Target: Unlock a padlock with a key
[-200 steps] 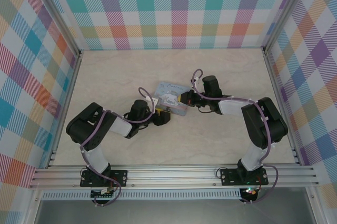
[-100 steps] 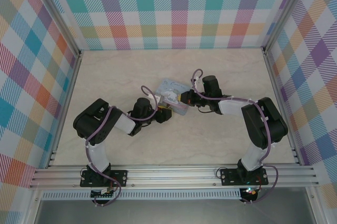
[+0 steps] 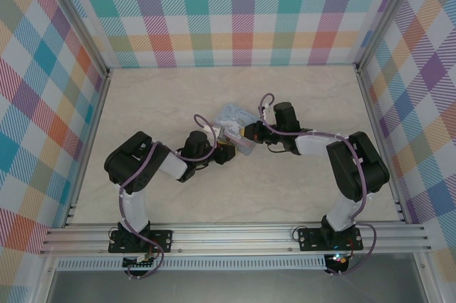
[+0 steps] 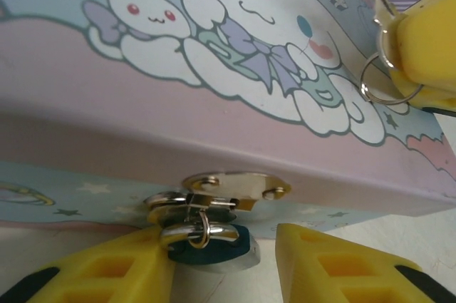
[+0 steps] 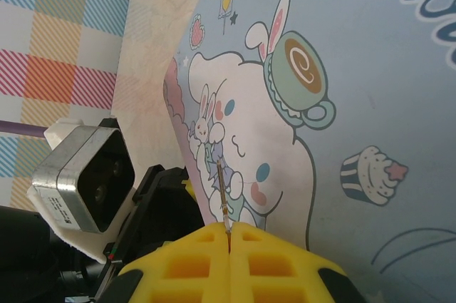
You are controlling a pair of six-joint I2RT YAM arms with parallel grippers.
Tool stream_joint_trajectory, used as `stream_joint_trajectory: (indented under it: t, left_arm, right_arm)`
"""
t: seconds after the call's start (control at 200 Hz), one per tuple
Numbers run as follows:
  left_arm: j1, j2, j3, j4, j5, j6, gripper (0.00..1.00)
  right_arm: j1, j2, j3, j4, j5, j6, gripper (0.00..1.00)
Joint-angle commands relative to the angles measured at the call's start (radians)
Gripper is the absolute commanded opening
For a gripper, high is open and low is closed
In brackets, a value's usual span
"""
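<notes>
The dark blue-grey padlock (image 4: 226, 254) hangs by its shackle from the metal clasp (image 4: 235, 187) on the front of the pale cartoon tin (image 3: 232, 119). My left gripper (image 4: 221, 247) is open and straddles the padlock. Its left finger (image 4: 107, 271) touches the lock, while a small gap separates the right finger (image 4: 335, 264) from it. My right gripper (image 5: 229, 230) is shut on the key (image 5: 223, 192), whose thin shaft sticks out from the closed pads over the tin's lid (image 5: 356, 103). A key ring (image 4: 381, 83) dangles beside that gripper.
The tin sits mid-table between both arms (image 3: 235, 132), with the left gripper (image 3: 224, 153) at its near side and the right gripper (image 3: 249, 132) at its right. The left arm's wrist camera (image 5: 82, 175) sits close to the right gripper. Checked walls (image 3: 235, 11) enclose the table.
The left arm has advanced to the right, up to the tin's front. Its jaws have narrowed around the padlock. The right arm has held still with the key.
</notes>
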Motion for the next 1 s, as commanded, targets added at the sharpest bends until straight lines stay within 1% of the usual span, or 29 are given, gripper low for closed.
stream_joint_trajectory:
  t: [0.0, 0.2, 0.46, 0.57, 0.695, 0.825, 0.995]
  left_arm:
    - [-0.038, 0.034, 0.021, 0.008, 0.007, -0.030, 0.38]
    - [-0.039, 0.024, 0.023, 0.002, -0.010, -0.043, 0.31]
    - [-0.045, -0.021, 0.011, -0.040, -0.036, -0.065, 0.27]
    - [-0.047, -0.067, -0.001, -0.081, -0.059, -0.086, 0.25]
    - [-0.047, -0.130, 0.006, -0.178, -0.079, -0.134, 0.24]
    - [-0.047, -0.167, 0.006, -0.217, -0.076, -0.224, 0.22]
    - [-0.050, -0.195, -0.011, -0.229, -0.072, -0.327, 0.19]
  right_arm:
    - [0.017, 0.008, -0.004, -0.042, 0.005, -0.010, 0.04]
    - [0.019, 0.005, -0.005, -0.035, 0.005, -0.009, 0.04]
    - [0.017, -0.034, 0.007, -0.032, 0.013, -0.049, 0.04]
    - [0.017, -0.091, 0.024, -0.066, 0.031, -0.107, 0.04]
    - [0.017, -0.182, 0.007, -0.135, 0.079, -0.206, 0.04]
    - [0.016, -0.294, -0.060, -0.197, 0.123, -0.310, 0.04]
    - [0.022, -0.419, -0.171, -0.256, 0.133, -0.400, 0.04]
